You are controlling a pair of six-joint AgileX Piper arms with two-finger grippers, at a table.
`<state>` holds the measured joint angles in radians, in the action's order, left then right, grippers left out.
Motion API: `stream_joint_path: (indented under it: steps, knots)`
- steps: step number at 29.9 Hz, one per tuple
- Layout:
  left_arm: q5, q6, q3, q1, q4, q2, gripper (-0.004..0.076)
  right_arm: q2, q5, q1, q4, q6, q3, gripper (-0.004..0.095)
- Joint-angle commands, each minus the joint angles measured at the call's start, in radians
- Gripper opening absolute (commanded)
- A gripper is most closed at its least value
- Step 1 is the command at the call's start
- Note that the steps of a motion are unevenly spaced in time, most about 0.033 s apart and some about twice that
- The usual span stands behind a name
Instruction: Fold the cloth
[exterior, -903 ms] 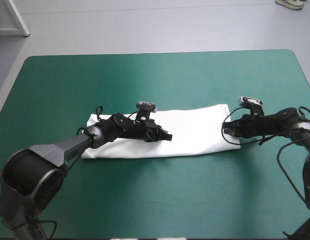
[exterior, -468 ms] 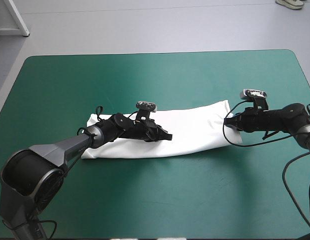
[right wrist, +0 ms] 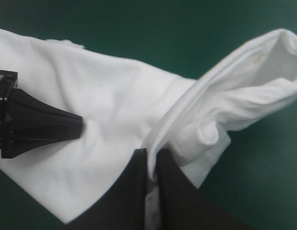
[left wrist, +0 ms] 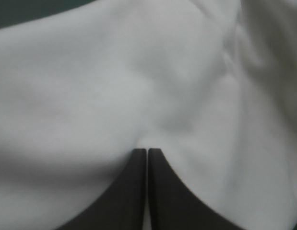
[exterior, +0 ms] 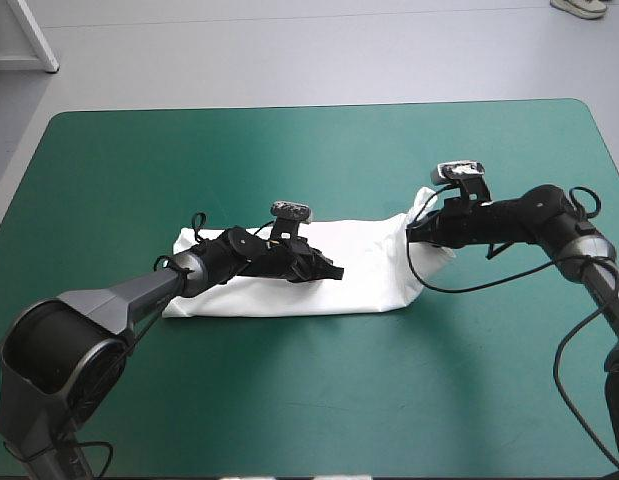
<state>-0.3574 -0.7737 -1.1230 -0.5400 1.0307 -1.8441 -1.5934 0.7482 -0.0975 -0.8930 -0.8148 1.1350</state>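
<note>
1. Lying across the middle of the counter [exterior: 289, 150], the T-shirt [exterior: 364, 275] is a folded white band. Its long axis runs from 9 o'clock to 3 o'clock in the high view, with 12 o'clock taken as the far edge.
2. Edges: both long edges of the band are well apart from the counter's far and near edges. Bare teal-green cover fills each strip.
3. Open room: broad bare cover lies toward 3 o'clock, beyond the raised end, and toward 6 o'clock in front of the band. The 9 o'clock end rests flat, well apart from the counter's left edge.
4. Right claw [exterior: 413, 232]: clenched on the T-shirt's 3 o'clock end, with a thin layer of cloth between its black fingers. That end is raised off the cover and doubled back toward 9 o'clock above the flat part of the band. A loose flap hangs below it on the 6 o'clock side.
5. Left claw [exterior: 336, 272]: clenched, its fingers meeting in a point that rests on the band near its middle and aims toward 3 o'clock. The left wrist view shows only white cloth ahead of the tips, creased where they touch.
6. The two claws are near each other but apart, their tips facing along the band's long axis. The right wrist view shows the left claw lying on the flat layer, ahead of the lifted fold.
</note>
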Motion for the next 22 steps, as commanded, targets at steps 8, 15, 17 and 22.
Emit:
stream_joint_path:
  steps: [8,15,17,22]
  knots:
    - [-0.144,0.174,-0.058,0.232,-0.309,0.476,0.0019,-0.015,0.006,-0.161,0.061,0.114,0.240,-0.0007]
    - [-0.323,0.434,-0.066,0.467,-0.754,0.737,0.0019,-0.129,-0.022,-0.356,0.059,0.106,0.381,-0.0008]
    - [-0.357,0.454,-0.066,0.502,-0.802,0.782,0.0019,-0.177,-0.041,-0.412,0.059,0.106,0.440,-0.0008]
    - [-0.391,0.462,-0.066,0.526,-0.814,0.827,0.0019,-0.329,-0.029,-0.532,0.059,0.124,0.641,-0.0008]
